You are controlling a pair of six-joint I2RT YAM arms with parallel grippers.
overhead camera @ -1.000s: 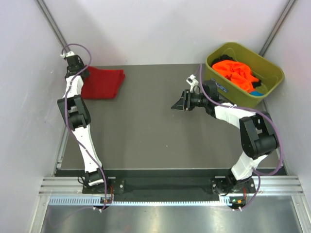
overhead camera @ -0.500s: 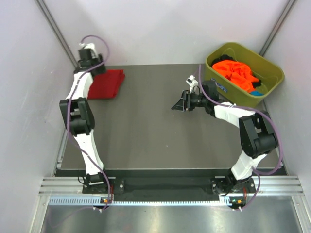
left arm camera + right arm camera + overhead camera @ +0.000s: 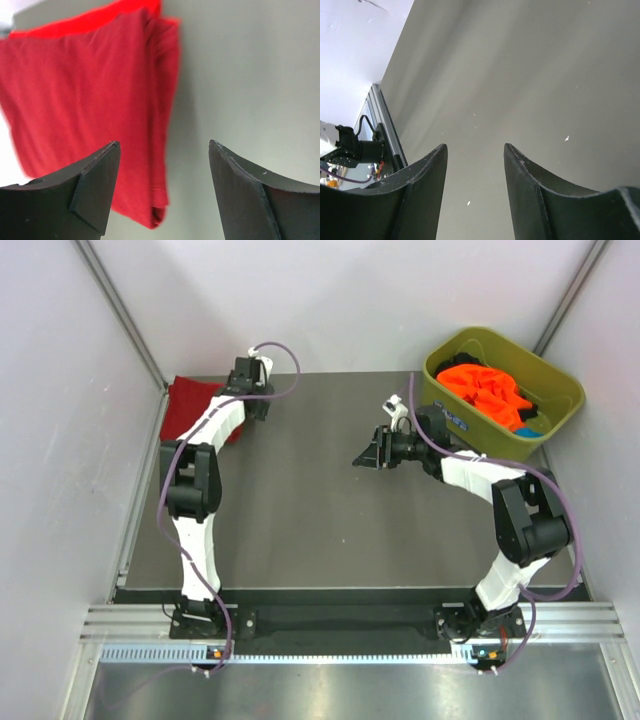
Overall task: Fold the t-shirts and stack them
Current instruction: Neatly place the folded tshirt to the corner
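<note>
Dark table (image 3: pixel 300 520) between pale walls (image 3: pixel 340 300)
The matte top was evenly lit; grey struts (image 3: pixel 120 312) climbed the back corners, and a metal rail (image 3: pixel 590 622) edged its near side.

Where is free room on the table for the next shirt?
Bare: the table middle between the folded red shirt and the right gripper, and its near half. Crowded: the far left corner under the left arm, the far right by the green tub.
</note>
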